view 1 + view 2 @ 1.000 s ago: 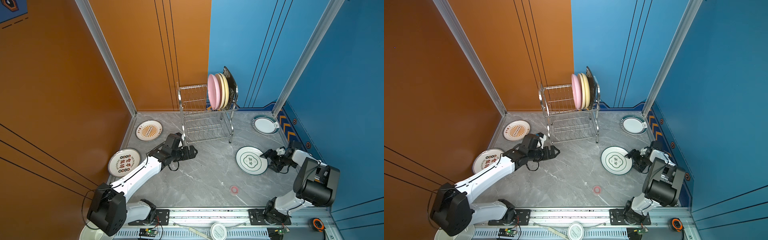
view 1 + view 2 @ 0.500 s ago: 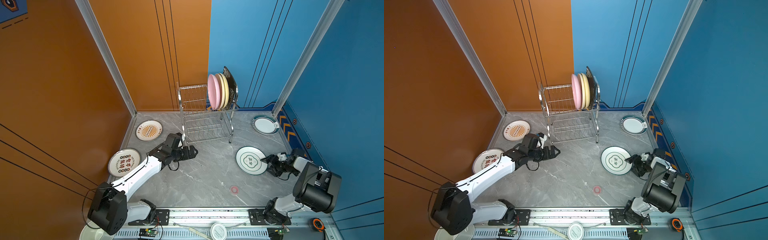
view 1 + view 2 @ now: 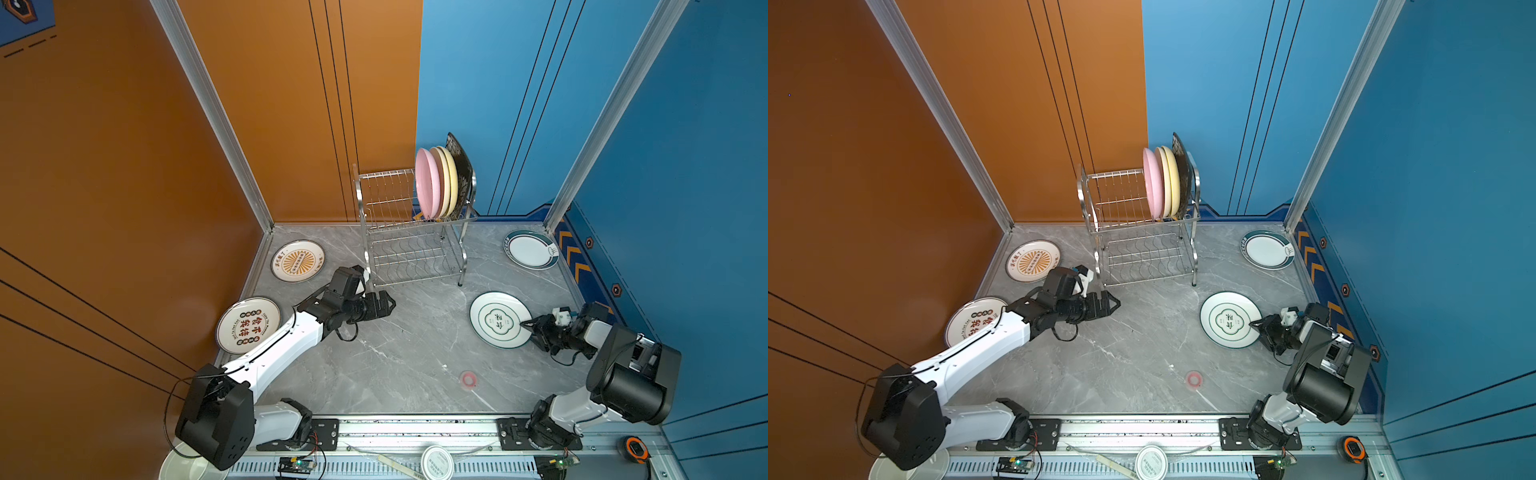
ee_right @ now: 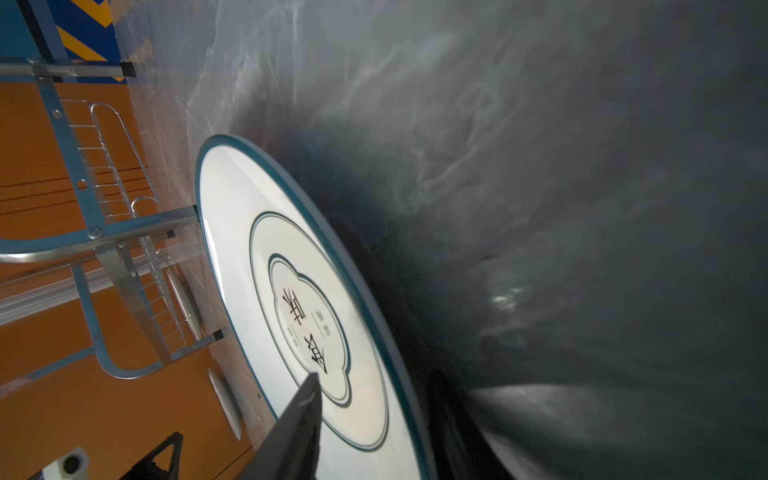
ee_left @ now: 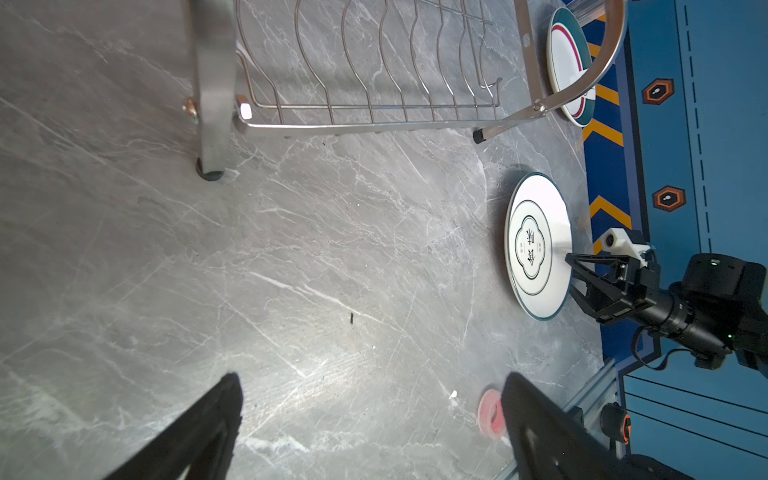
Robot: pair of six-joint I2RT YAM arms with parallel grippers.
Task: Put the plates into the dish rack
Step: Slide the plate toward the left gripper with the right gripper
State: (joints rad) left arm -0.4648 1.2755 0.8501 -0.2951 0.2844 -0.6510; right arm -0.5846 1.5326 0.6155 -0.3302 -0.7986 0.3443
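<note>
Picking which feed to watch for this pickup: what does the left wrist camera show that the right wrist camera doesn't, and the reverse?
Left wrist only: the right gripper from outside, jaws astride the clover-marked plate's rim; a second teal-rimmed plate; a pink ring; the open left gripper.
Right wrist only: one finger lying on the plate's face, close up; the orange wall.
Both: that plate, the dish rack's lower shelf, the grey table.

I see the grey marble tabletop carrying the dish rack at twelve o'clock, a sunburst plate at ten, a red-lettered plate at nine, a teal-banded plate at two, a teal-lined plate at three and a pink ring at five.
</note>
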